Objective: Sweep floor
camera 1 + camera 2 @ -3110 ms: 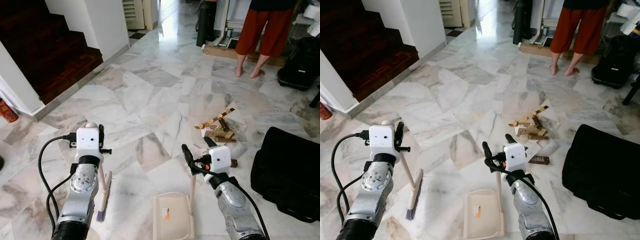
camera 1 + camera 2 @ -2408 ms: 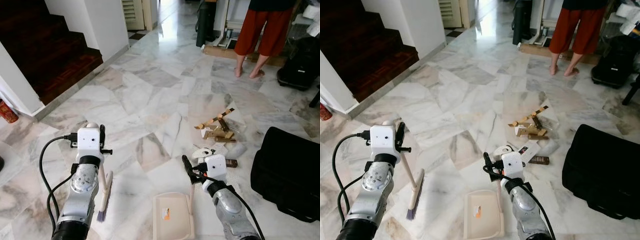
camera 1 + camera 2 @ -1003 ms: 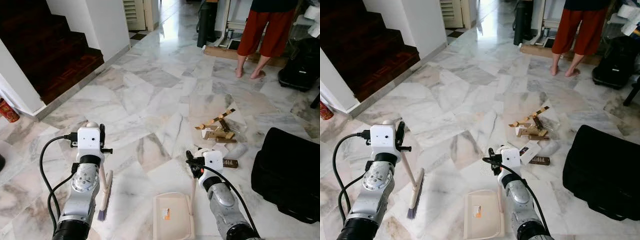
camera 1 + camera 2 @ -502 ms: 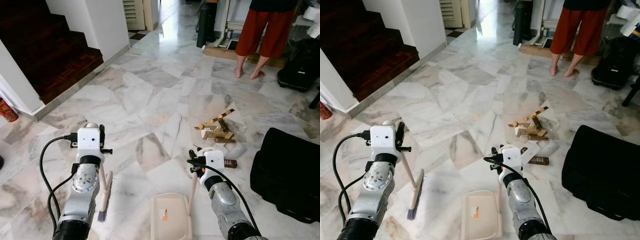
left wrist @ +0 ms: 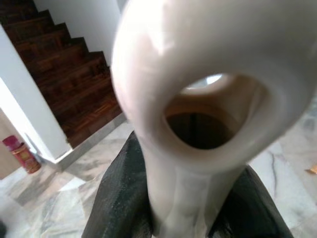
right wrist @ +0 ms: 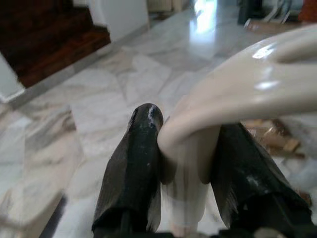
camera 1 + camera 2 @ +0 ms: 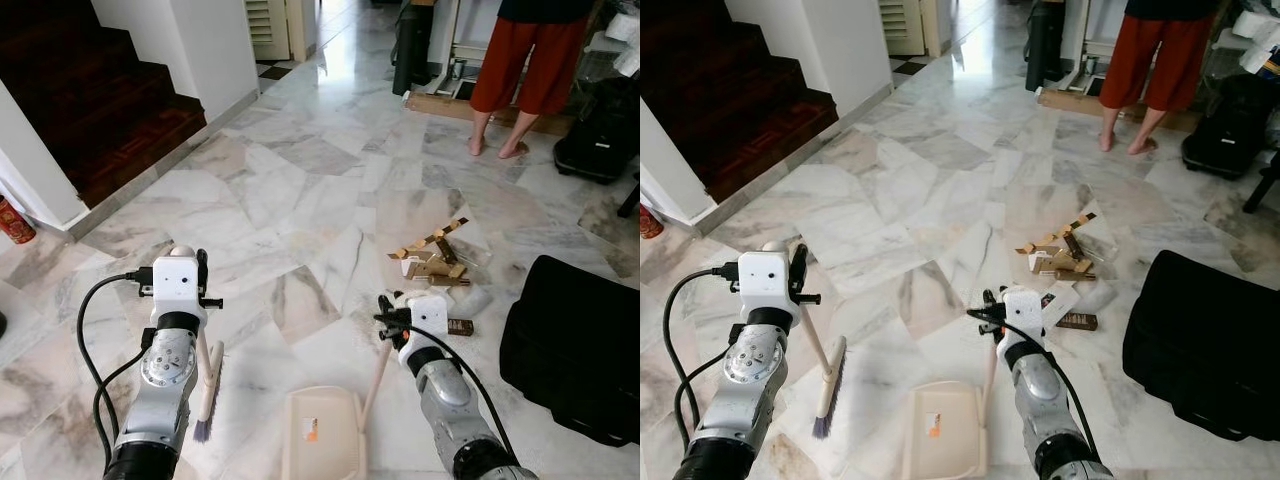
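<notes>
Looking nearest first, you have the dustpan [image 7: 322,438] flat on the marble floor [image 7: 300,190] at six o'clock, its handle [image 7: 377,365] clenched by your right gripper [image 6: 185,144] at five o'clock. Your left gripper [image 5: 190,198] at seven o'clock is clamped on the broom [image 7: 207,385], whose bristles touch the floor. A litter pile [image 7: 432,262] of cardboard scraps lies at three o'clock, beside a black bag [image 7: 575,340]. Farther off, a person [image 7: 525,60] stands at one o'clock; stairs [image 7: 95,100] rise at ten o'clock.

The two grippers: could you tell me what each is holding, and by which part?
The left gripper is clamped on the upper end of the broom handle; the right gripper is clamped on the top of the dustpan handle.
</notes>
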You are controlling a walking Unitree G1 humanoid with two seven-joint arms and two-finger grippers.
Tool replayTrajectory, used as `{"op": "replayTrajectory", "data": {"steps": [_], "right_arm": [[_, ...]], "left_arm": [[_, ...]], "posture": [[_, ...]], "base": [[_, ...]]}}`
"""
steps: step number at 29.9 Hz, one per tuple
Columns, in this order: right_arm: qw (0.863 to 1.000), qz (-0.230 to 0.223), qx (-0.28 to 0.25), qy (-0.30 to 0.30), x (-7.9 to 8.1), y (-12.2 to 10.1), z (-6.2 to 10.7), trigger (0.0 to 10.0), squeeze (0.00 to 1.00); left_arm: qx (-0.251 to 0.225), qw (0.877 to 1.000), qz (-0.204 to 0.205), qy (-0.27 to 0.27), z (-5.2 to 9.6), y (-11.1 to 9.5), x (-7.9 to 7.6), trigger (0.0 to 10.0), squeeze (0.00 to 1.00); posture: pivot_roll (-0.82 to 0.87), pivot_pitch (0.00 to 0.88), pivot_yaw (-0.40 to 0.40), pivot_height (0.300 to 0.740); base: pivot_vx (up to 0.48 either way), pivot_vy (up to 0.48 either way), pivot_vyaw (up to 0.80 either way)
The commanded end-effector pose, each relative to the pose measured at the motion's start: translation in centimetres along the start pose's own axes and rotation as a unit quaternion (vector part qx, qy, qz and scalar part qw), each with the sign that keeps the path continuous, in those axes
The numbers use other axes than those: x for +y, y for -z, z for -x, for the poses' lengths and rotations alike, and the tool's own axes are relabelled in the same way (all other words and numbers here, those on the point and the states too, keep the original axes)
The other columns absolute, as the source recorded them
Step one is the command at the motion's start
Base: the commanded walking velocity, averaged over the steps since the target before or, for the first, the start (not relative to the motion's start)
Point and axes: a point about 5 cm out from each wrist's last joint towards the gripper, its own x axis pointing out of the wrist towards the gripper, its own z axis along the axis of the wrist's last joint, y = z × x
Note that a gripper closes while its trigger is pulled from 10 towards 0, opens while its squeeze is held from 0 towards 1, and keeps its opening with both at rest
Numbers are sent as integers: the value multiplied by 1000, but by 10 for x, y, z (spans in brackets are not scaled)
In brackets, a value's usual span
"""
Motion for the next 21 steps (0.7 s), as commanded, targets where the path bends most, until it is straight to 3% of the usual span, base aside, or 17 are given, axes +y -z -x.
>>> {"op": "replayTrajectory", "data": {"steps": [1,2,3,8,11,15,18,21], "right_arm": [[999,2,-43,9,-2,-23,-11,1216,0],[999,3,-48,10,-3,-26,-13,5098,0],[998,7,-62,11,-4,-36,-17,10000,0],[996,-21,-86,-3,2,-53,-27,10000,0],[996,8,-89,-26,8,-59,-31,10000,0],[996,-9,-92,-11,5,-68,-36,10000,0],[995,-40,-93,0,7,-65,-35,10000,0],[996,-27,-86,-10,13,-58,-32,10000,0]], "left_arm": [[-27,999,-14,-13,-1,-9,11,10000,0],[-27,999,-13,-14,-1,-9,10,10000,0],[-28,999,-11,-16,-1,-9,9,10000,0],[-37,999,-1,-4,-5,-13,0,10000,0],[-52,999,5,12,-6,-18,-5,10000,0],[-63,998,10,9,-8,-22,-4,10000,0],[-53,998,19,7,-8,-19,-5,10000,0],[-53,998,21,12,-9,-20,-9,10000,0]], "posture": [[4,0,65,740],[6,0,59,740],[7,0,55,740],[14,0,48,740],[20,0,42,740],[25,0,39,740],[26,0,46,740],[32,0,52,740]], "base": [[0,0,0],[0,0,0],[0,0,0],[0,0,0],[0,0,0],[0,0,0],[0,0,0],[0,101,0]]}}
